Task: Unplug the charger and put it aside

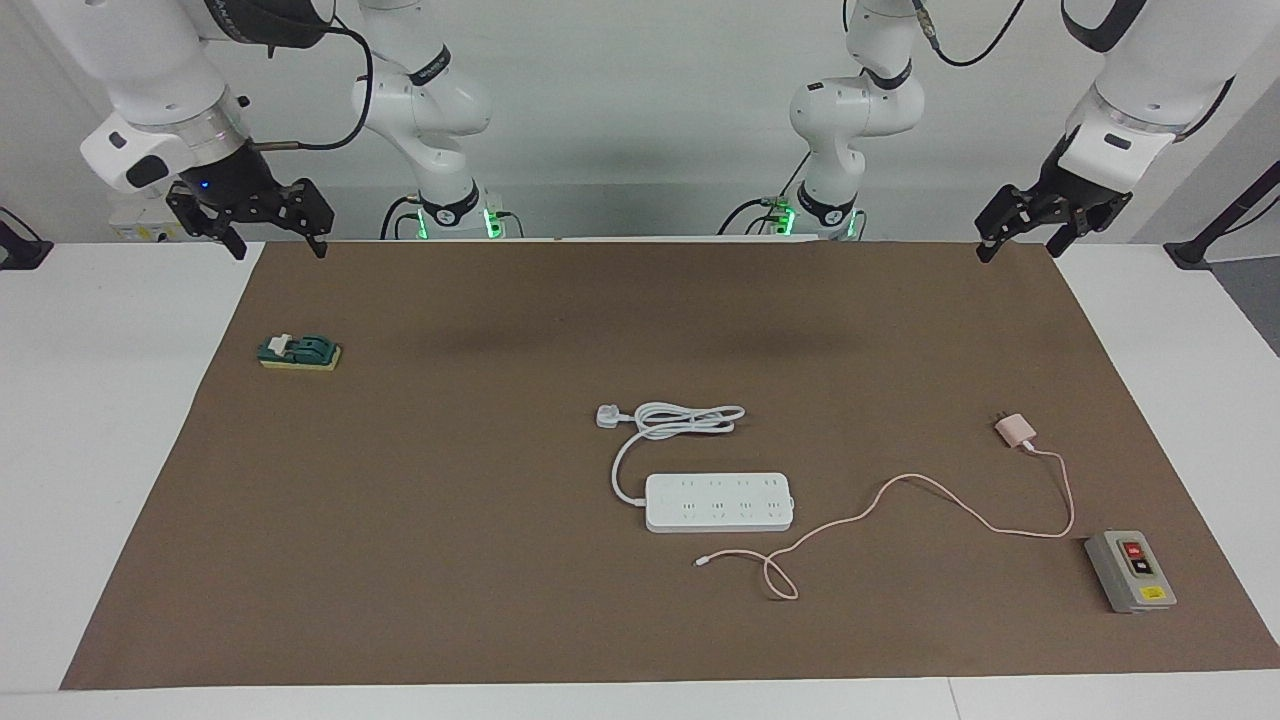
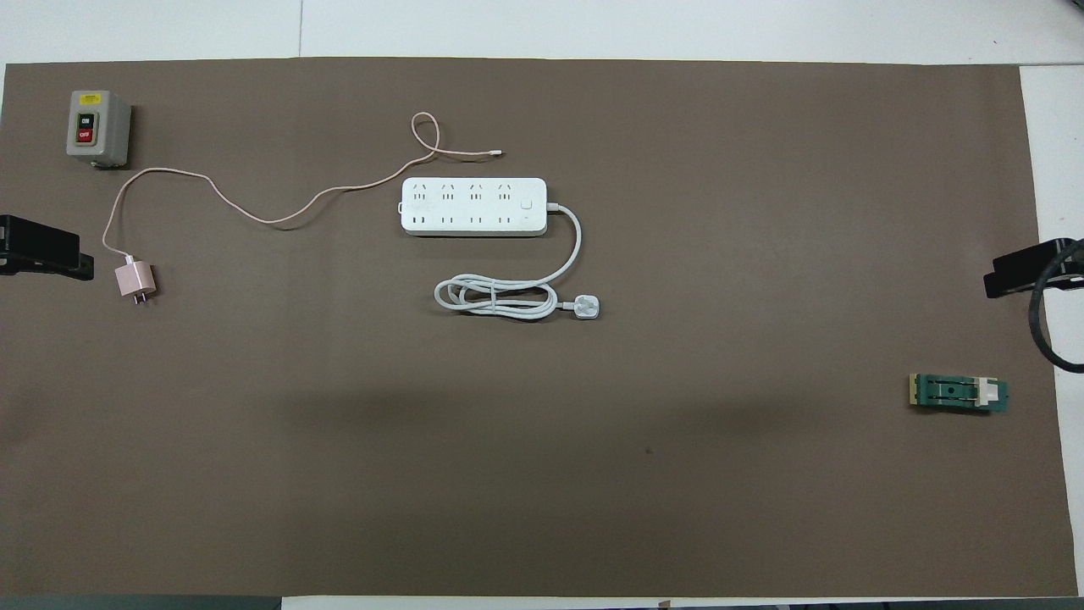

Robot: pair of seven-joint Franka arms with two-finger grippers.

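Already the charger lay unplugged, well apart from the power strip, toward the left arm's end of the bench, nearest the left tool, which hung spread wide like the right tool.

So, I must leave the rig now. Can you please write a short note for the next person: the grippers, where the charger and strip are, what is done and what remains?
Left gripper: open, holds nothing, raised over the mat's edge at the left arm's end; it waits.
Right gripper: open, holds nothing, raised over the mat's edge at the right arm's end; it waits.
Charger: lies on the mat apart from the power strip, toward the left arm's end, prongs free. Its cable runs past the grey button box.
Done: charger is unplugged and set aside.
Left: nothing, as far as I can see.
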